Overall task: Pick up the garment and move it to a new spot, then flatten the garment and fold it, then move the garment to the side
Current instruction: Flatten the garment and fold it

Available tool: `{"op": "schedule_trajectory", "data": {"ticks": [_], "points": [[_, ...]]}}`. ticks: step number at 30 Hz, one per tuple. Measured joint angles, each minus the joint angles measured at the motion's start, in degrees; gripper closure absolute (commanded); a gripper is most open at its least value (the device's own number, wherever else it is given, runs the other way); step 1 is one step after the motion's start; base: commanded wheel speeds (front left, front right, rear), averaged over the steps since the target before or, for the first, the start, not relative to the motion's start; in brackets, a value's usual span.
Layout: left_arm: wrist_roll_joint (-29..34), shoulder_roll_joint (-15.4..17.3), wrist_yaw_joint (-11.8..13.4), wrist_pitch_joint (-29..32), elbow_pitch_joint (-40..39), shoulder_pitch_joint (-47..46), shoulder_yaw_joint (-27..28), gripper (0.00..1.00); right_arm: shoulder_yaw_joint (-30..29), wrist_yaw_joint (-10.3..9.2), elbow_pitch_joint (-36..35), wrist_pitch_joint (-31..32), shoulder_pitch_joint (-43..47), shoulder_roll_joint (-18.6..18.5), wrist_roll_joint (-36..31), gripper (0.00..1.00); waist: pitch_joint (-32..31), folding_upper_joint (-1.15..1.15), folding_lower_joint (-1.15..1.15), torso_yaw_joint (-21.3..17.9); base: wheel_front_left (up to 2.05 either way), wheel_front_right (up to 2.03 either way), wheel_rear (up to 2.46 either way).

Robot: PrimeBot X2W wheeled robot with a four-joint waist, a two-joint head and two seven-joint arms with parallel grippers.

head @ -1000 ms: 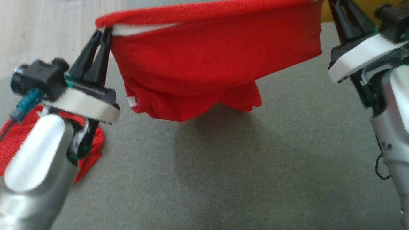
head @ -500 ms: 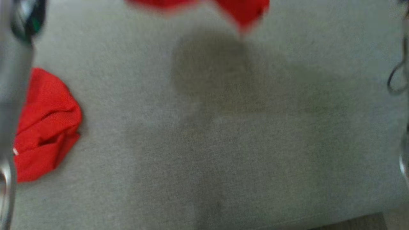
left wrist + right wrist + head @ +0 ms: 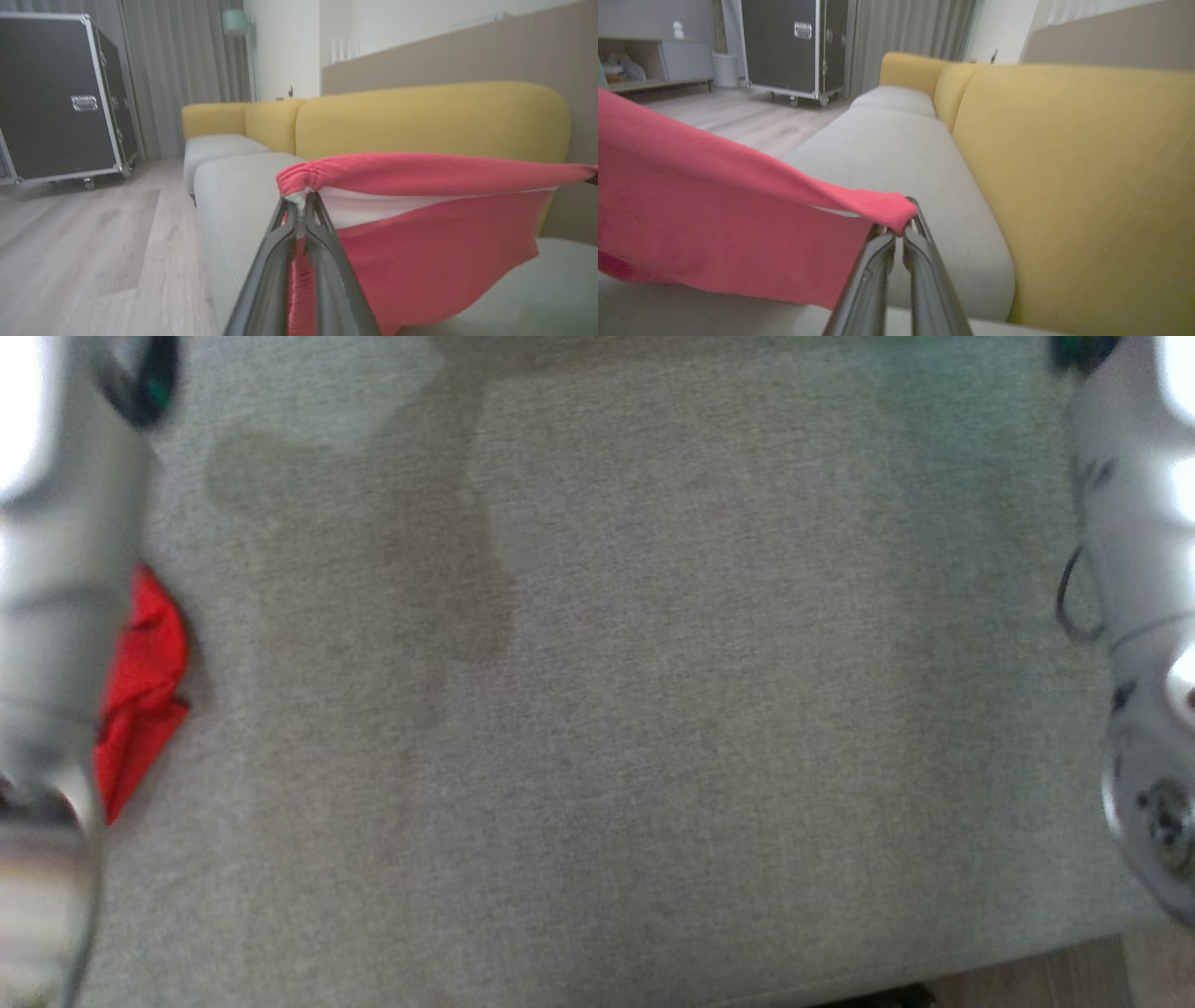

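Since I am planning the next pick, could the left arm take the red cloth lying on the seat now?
Probably not: the left fingers are shut on the held garment, stretched across to the right fingers, though the red cloth lies beside the left forearm.

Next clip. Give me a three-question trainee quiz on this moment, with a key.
1. True or false: the left gripper and the right gripper both have their jaws shut on the red garment.
2. The garment is: A folded in a neat stack; B stretched between the two grippers; C dropped on the floor.
3. Fill in: the sofa backrest is ____ in colour.
Key: 1 true; 2 B; 3 yellow.
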Motion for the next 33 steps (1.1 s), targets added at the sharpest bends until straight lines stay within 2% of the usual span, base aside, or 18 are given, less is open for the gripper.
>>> {"op": "schedule_trajectory", "data": {"ticks": [4, 7, 12, 17, 18, 19, 23, 28, 29, 30, 33], "points": [[-2.02, 0.14, -0.01, -0.11, 0.49, 6.91, -6.76, 1.0, 4.11, 0.0, 6.59, 0.2, 3.24, -0.14, 0.26, 1.0, -0.37, 0.0, -0.01, 0.74, 0.0, 0.0, 0.0], [-4.74, 1.27, -0.01, -0.16, 0.37, 11.79, -12.51, 1.0, 8.04, 0.0, 11.27, 4.74, 2.68, -0.46, 2.3, 1.0, -1.68, 0.0, -0.02, 1.15, 0.0, 0.0, 0.0], [-9.04, 5.17, -0.01, -0.15, -1.88, 17.81, -18.46, 1.0, 19.13, 0.0, 14.75, 5.42, 6.82, -1.81, 7.22, 1.0, -5.07, 0.0, -0.03, 1.51, 0.0, 0.0, 0.0], [-11.43, 7.09, -0.01, 0.13, -5.17, 22.25, -22.64, 1.0, 30.45, 0.0, 14.89, 11.05, 12.82, -4.07, 14.06, 1.0, -9.23, 0.01, -0.03, 1.73, 0.0, 0.0, 0.0], [-11.39, 7.45, -0.01, 0.24, -5.68, 23.15, -23.6, 1.0, 32.75, 0.0, 14.15, 12.2, 13.83, -4.86, 15.5, 1.0, -10.06, 0.01, -0.03, 1.77, 0.0, 0.0, 0.0], [-11.38, 8.04, -0.01, 0.57, -6.49, 24.99, -24.98, 1.0, 37.42, 0.0, 11.73, 14.67, 15.79, -6.84, 19.08, 1.0, -11.74, 0.01, -0.03, 1.8, 0.0, 0.0, 0.0], [-10.49, 8.73, 0.07, 0.57, -8.02, 28.58, -26.65, 1.0, 46.47, 0.0, 4.37, 20.2, 19.75, -11.85, 27.65, 1.0, -15.1, 0.01, -0.04, 1.62, 0.0, 0.0, 0.0], [-10.84, 9.15, 1.63, 0.56, -10.62, 33.9, -27.63, 1.0, 57.01, 0.0, -6.97, 27.04, 23.66, -19.73, 38.9, 1.0, -19.25, 0.01, -0.03, 0.8, 0.0, 0.0, 0.0], [-11.2, 9.22, 2.02, 0.56, -11.23, 35.22, -27.75, 1.0, 58.79, 0.0, -9.15, 28.14, 24.31, -21.28, 40.88, 1.0, -20.09, 0.01, -0.03, 0.57, 0.0, 0.0, 0.0], [-11.2, 9.22, 2.02, 0.56, -11.23, 35.22, -27.75, 1.0, 58.79, 0.0, -9.15, 28.14, 24.31, -21.28, 40.88, 1.0, -20.09, 0.01, -0.03, 0.57, 0.0, 0.0, 0.0], [-12.05, 9.54, 3.42, 0.56, -13.84, 39.61, -28.18, 1.0, 62.82, 0.0, -14.78, 30.39, 25.76, -25.85, 45.91, 1.0, -22.64, 0.01, -0.03, -0.25, 0.0, 0.0, 0.0]]}}
